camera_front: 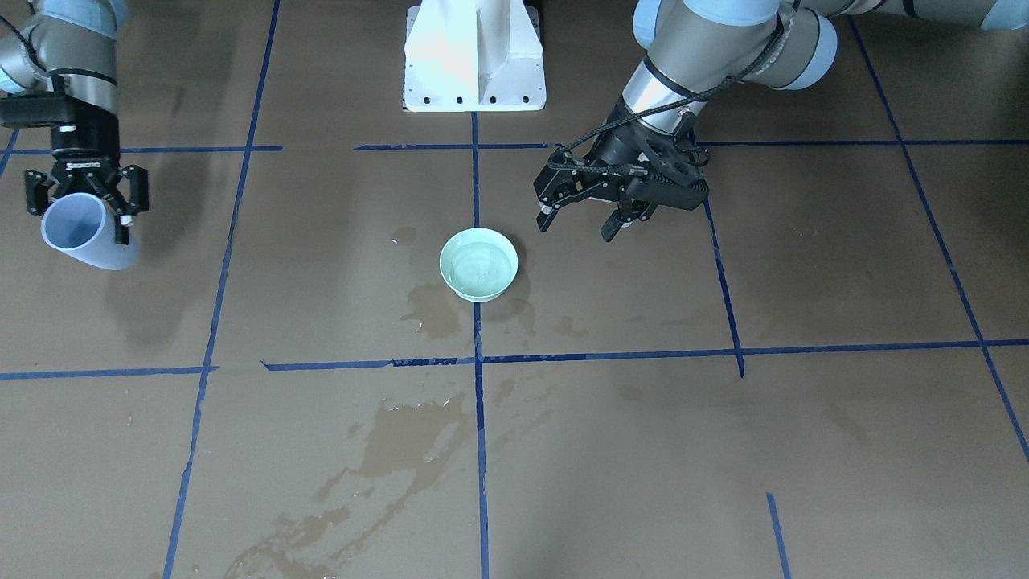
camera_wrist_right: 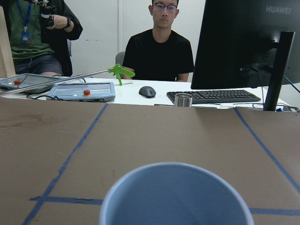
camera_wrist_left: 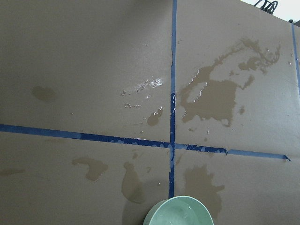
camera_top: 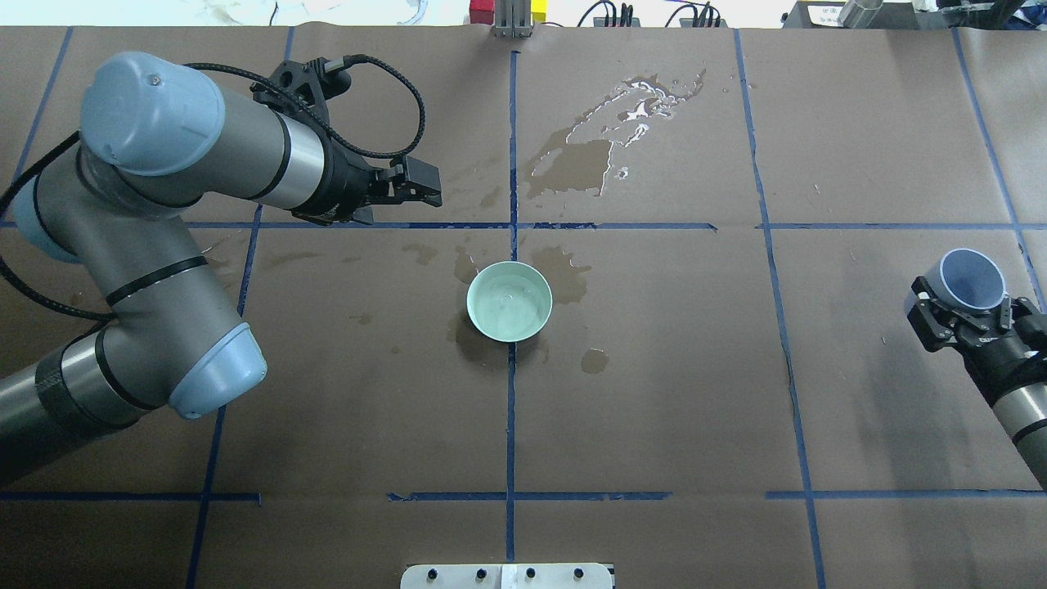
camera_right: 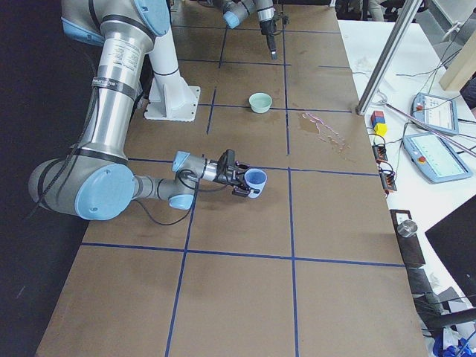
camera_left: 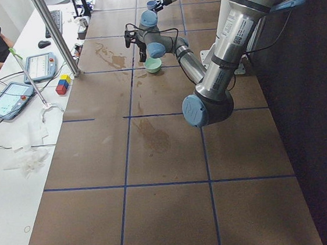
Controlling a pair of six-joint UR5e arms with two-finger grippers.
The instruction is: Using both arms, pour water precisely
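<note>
A pale green bowl (camera_front: 478, 264) stands at the table's middle; it also shows in the overhead view (camera_top: 509, 301) and at the bottom edge of the left wrist view (camera_wrist_left: 178, 214). The water (camera_front: 481, 269) is a faint sheen inside it. My left gripper (camera_front: 579, 227) is open and empty, hovering above the table beside the bowl, towards my left and clear of it (camera_top: 419, 185). My right gripper (camera_front: 82, 211) is shut on a pale blue cup (camera_front: 84, 235), tilted and held far out to my right (camera_top: 971, 278). The cup's rim fills the bottom of the right wrist view (camera_wrist_right: 176, 197); whether it holds water I cannot tell.
Dark wet stains (camera_top: 589, 155) lie on the brown board beyond the bowl and around it (camera_front: 430, 310). Blue tape lines (camera_front: 476, 362) grid the table. The white pedestal (camera_front: 474, 56) stands at my base. Operators (camera_wrist_right: 161, 47), tablets and a monitor (camera_wrist_right: 243, 42) sit past the far edge.
</note>
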